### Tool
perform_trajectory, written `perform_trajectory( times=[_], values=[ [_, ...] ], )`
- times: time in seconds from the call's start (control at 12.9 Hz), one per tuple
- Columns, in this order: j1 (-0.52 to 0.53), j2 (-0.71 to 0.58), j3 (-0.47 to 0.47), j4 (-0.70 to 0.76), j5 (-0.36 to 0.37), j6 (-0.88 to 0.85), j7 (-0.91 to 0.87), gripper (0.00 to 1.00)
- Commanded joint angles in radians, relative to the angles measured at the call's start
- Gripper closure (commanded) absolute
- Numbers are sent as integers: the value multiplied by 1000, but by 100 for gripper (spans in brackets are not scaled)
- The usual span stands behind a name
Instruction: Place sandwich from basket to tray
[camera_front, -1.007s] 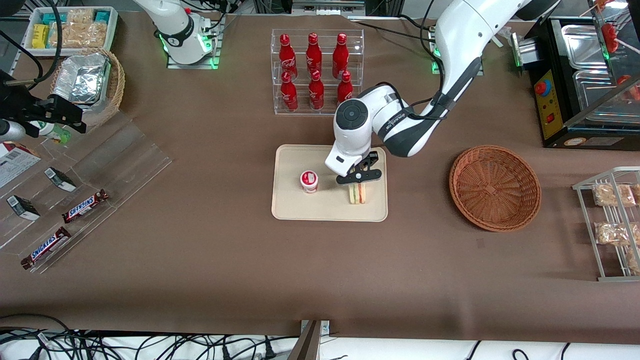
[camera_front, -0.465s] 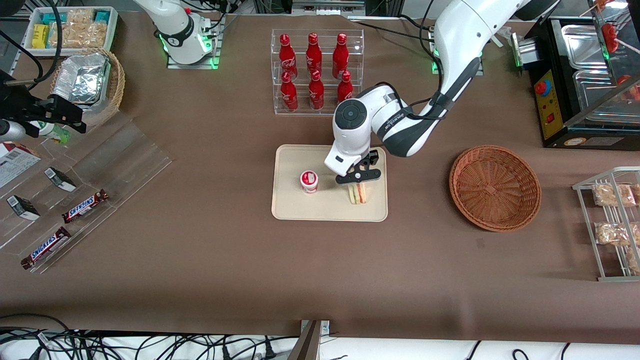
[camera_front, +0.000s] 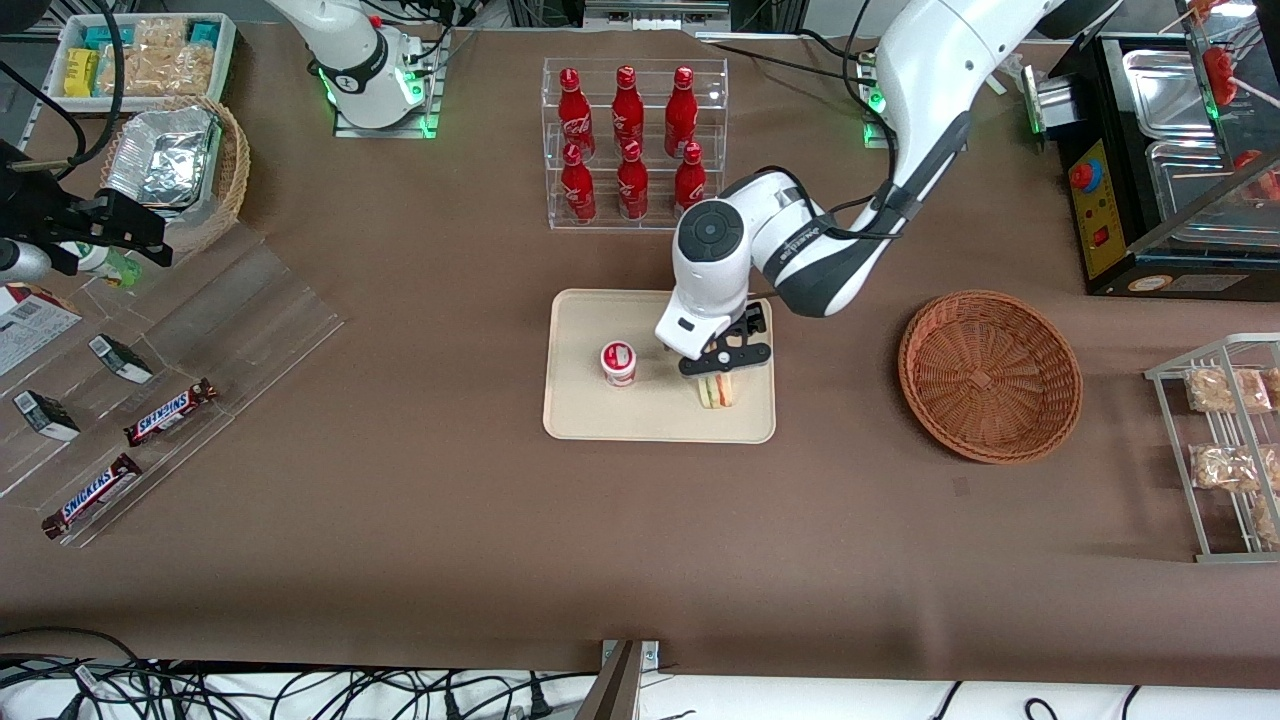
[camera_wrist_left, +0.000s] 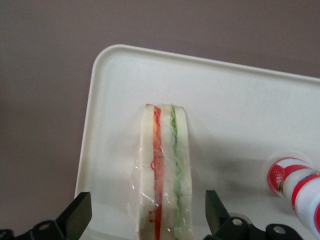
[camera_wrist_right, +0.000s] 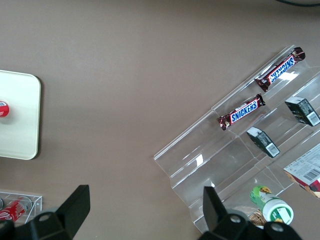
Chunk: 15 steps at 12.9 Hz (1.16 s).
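Observation:
The sandwich, a wrapped wedge with red and green filling, stands on edge on the cream tray, near the tray's edge toward the basket. In the left wrist view the sandwich rests on the tray between my spread fingers, with clear gaps on both sides. My gripper is open directly above the sandwich, not touching it. The reddish-brown wicker basket is empty, beside the tray toward the working arm's end.
A small red-and-white yogurt cup stands on the tray beside the sandwich. A clear rack of red bottles stands farther from the camera than the tray. A wire rack of snack packs lies at the working arm's end.
My gripper has shifted slightly toward the basket and nearer the camera, over the sandwich. The sandwich stays standing on the tray.

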Motion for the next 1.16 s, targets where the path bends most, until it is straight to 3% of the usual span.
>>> perform_trajectory(
  times=[0.0, 0.62, 0.93, 1.08],
  values=[
    [44, -75, -11, 12, 11, -93, -3, 0],
    [132, -85, -15, 234, -89, -352, 127, 0],
    [195, -121, 1, 326, -183, -529, 384, 0],
    [204, -129, 40, 346, -194, -566, 459, 0]
  ],
)
